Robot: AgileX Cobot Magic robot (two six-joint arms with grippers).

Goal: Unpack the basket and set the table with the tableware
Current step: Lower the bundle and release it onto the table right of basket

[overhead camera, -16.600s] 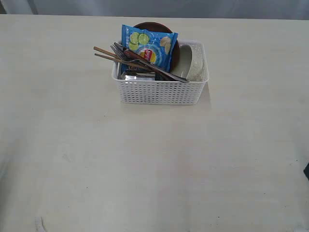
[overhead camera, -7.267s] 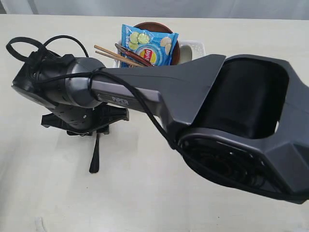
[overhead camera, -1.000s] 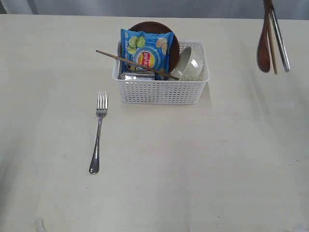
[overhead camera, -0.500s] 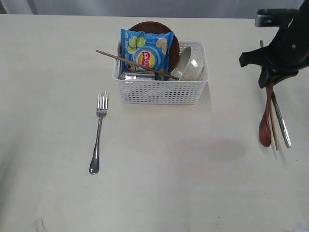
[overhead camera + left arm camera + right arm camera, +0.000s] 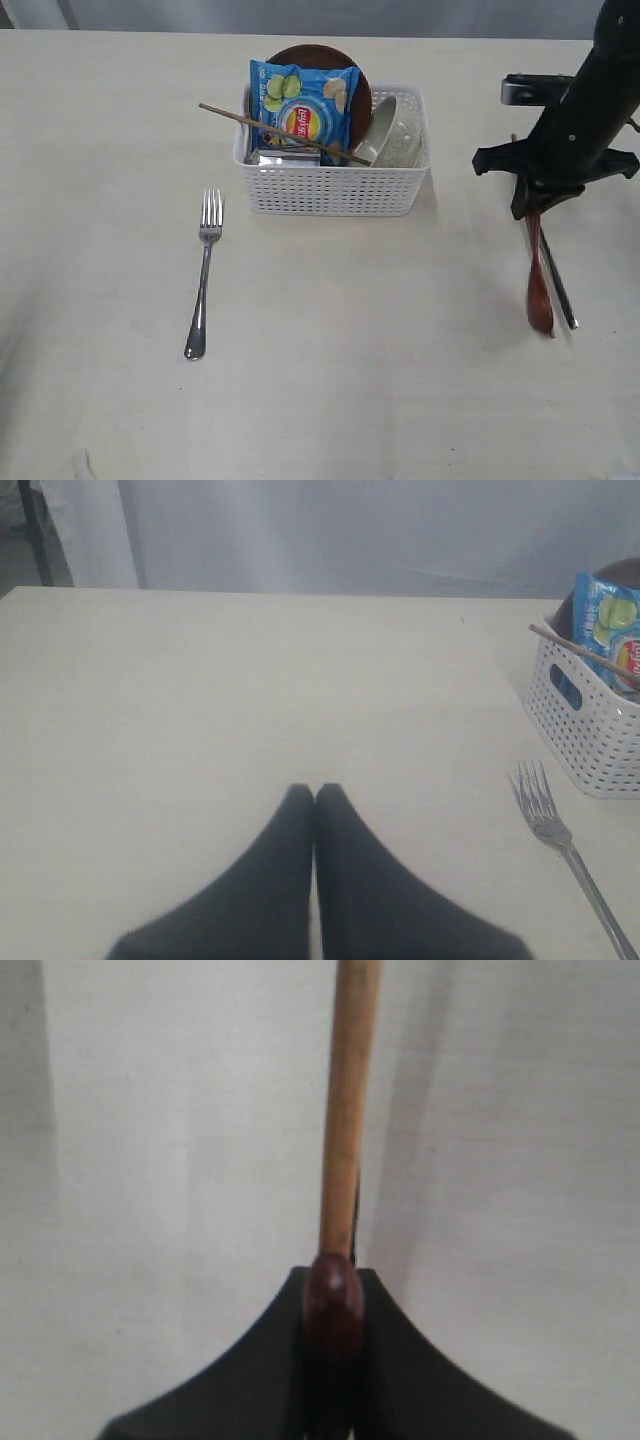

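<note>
Right tool (image 5: pixel 533 205), exterior view: clamped on spoon (image 5: pixel 539 292) and knife (image 5: pixel 558 285), well right of basket (image 5: pixel 330 190). Fork (image 5: pixel 203 280) flat on worktop (image 5: pixel 350 400), left of basket; bowl (image 5: pixel 400 140), brown plate (image 5: pixel 312 52) and chip bag (image 5: pixel 305 100) inside basket. Left wrist view: left tool (image 5: pixel 315 798) pressed together, holding nothing, fork (image 5: pixel 560 840) near basket (image 5: pixel 585 730). Right wrist view: right tool (image 5: pixel 333 1295) pinching spoon (image 5: pixel 333 1305) handle, chopstick (image 5: pixel 350 1110) pressed alongside it.

I see the table (image 5: pixel 320 400) from high above, steeply downward. My left wrist camera sits low, sharing the basket (image 5: pixel 585 725) and fork (image 5: pixel 548 818) with it; the right one hovers close over the spoon (image 5: pixel 333 1305).
</note>
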